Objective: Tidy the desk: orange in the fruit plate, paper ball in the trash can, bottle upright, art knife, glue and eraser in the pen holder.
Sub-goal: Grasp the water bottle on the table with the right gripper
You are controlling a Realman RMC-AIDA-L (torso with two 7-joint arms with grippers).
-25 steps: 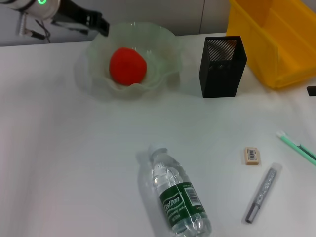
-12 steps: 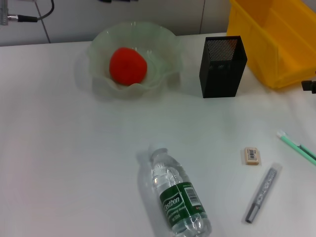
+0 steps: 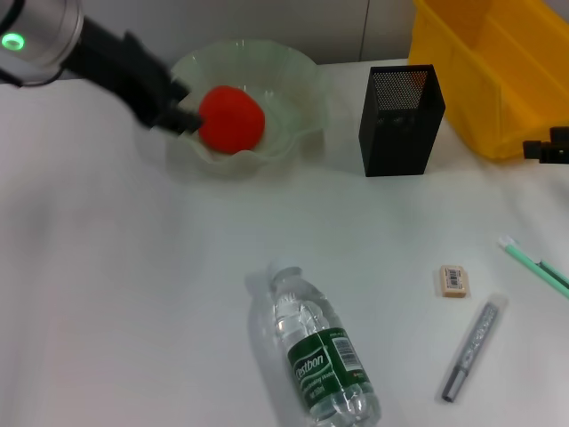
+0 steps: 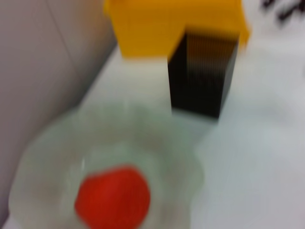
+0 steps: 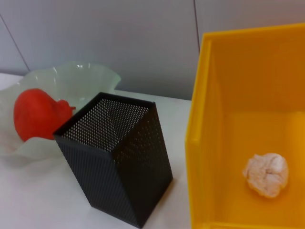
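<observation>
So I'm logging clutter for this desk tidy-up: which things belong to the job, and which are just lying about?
Job:
orange in fruit plate
paper ball in trash can
bottle, lying down
eraser
silver pen-like tool, maybe the art knife
pen holder

Unclear:
green stick, perhaps the glue

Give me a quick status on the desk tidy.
Left gripper at the fruit plate rim, beside the orange inside. Right gripper near the trash can. Paper ball binned. Bottle lying down; eraser out.
</observation>
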